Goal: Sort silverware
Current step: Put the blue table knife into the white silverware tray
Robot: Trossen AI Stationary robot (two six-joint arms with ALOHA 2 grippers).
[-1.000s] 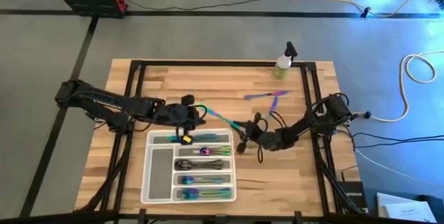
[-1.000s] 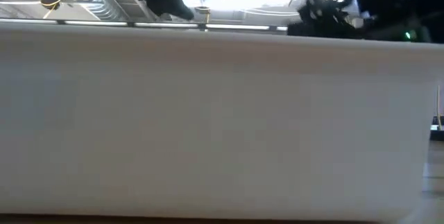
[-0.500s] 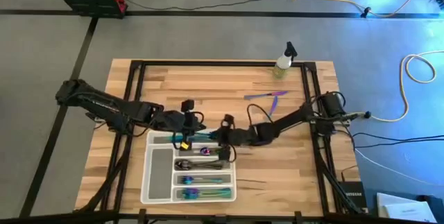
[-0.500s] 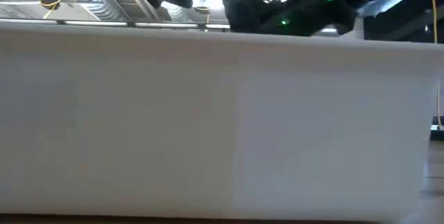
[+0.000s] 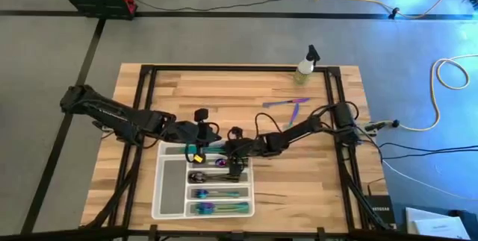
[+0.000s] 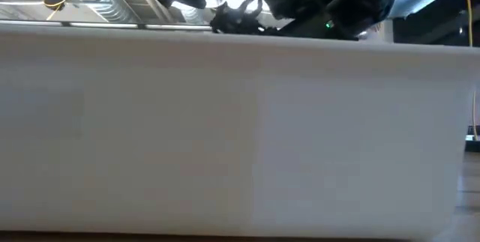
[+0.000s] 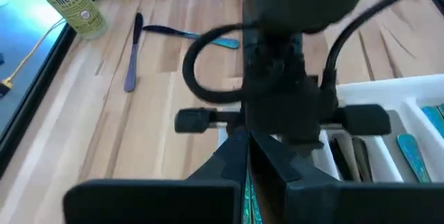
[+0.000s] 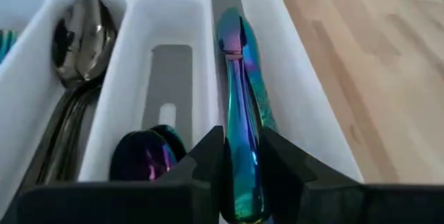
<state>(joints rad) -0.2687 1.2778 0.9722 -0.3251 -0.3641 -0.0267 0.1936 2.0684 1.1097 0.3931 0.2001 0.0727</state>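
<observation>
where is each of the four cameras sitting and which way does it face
High view: overhead, straight down on the table, tray and both arms.
Low view: at table height, facing the tray wall; arms above it.
Left wrist view: on the left arm, facing the right arm, two loose utensils and spray bottle.
Right wrist view: on the right arm, into the tray; the right pincer holds an iridescent utensil.
Shared: all four show the tray.

Iridescent purple-teal knife, white tray
</observation>
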